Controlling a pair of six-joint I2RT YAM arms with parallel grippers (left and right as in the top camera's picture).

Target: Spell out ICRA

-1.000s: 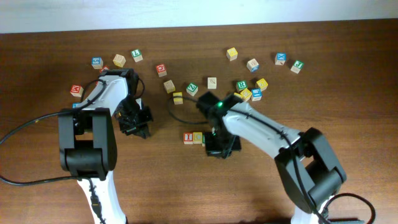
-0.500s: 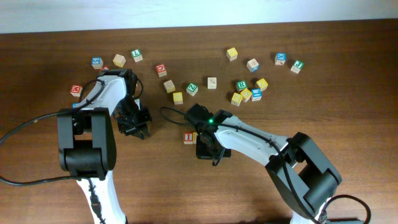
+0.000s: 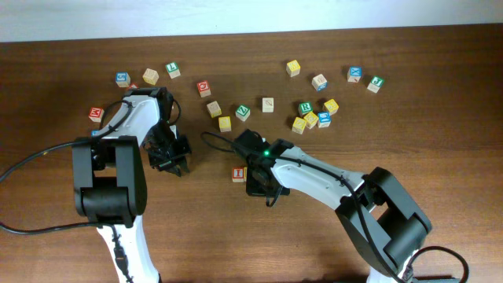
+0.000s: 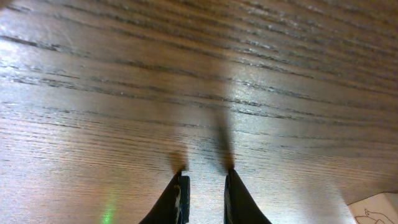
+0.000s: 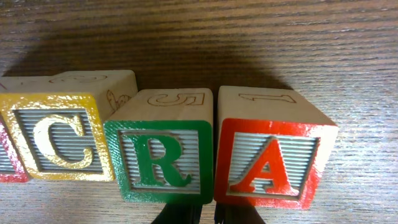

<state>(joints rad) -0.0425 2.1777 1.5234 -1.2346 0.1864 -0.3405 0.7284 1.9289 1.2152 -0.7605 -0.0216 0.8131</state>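
Observation:
In the right wrist view four letter cubes stand side by side in a row: a sliver of the red "I" cube (image 5: 5,163) at the left edge, the yellow "C" cube (image 5: 55,138), the green "R" cube (image 5: 160,159) and the red "A" cube (image 5: 270,163). My right gripper (image 5: 206,213) is just in front of the seam between R and A, jaws nearly together with nothing between them. From overhead, the right gripper (image 3: 259,182) hides all but the "I" cube (image 3: 238,174). My left gripper (image 3: 169,157) hovers low over bare wood (image 4: 205,177), slightly open and empty.
Loose cubes lie along the far half of the table: a cluster (image 3: 311,117) at centre right, a yellow cube (image 3: 225,123) and a green one (image 3: 243,113) near the middle, and others at far left (image 3: 97,115) and far right (image 3: 376,83).
My right gripper has slid left along the row and now covers the yellow cube from overhead. The left arm has not moved.

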